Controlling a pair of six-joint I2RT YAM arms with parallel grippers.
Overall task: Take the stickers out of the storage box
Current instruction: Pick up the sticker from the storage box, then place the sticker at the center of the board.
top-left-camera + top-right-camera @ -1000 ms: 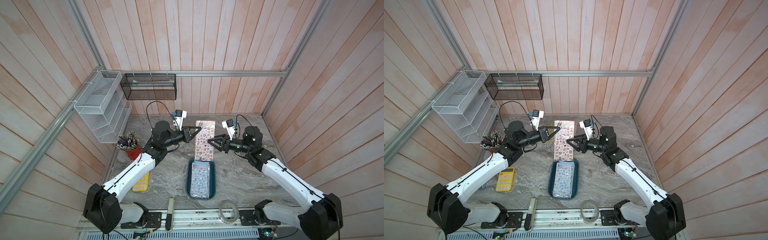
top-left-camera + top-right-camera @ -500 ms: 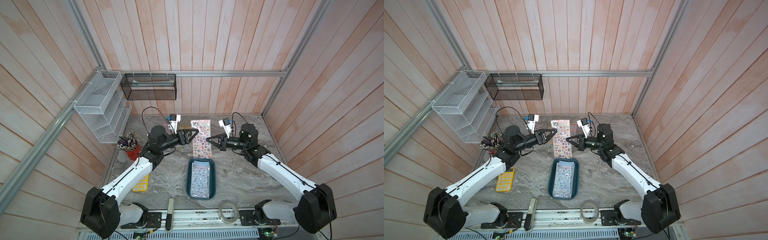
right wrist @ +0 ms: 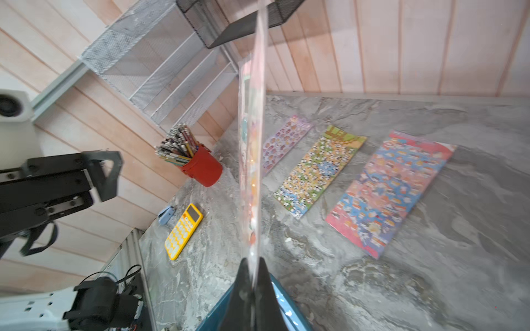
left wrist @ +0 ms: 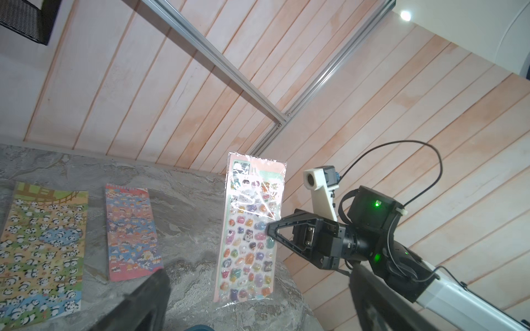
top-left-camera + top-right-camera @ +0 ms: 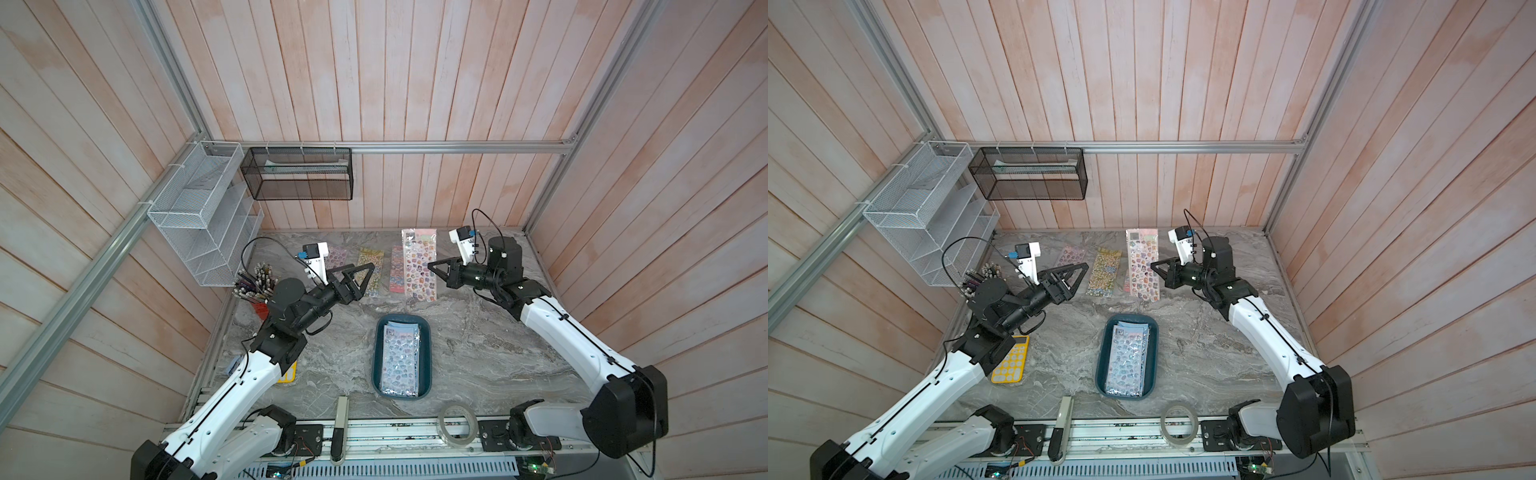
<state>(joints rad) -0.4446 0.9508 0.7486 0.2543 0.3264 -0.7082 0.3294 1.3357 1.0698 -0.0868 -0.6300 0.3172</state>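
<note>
Right wrist: sticker sheet (image 3: 251, 149) pinched edge-on between right fingers (image 3: 238, 295).

walls (image 5: 415, 83): pale pink wood planks | alu rails (image 5: 415, 146) along back + corners | table (image 5: 478, 353): grey marble-look

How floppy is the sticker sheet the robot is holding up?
Probably fairly stiff: pinched at one long edge by the right gripper, the sticker sheet stands upright without drooping. Likely light, since it looks very thin edge-on. It looks shiny, so maybe slippery.
</note>
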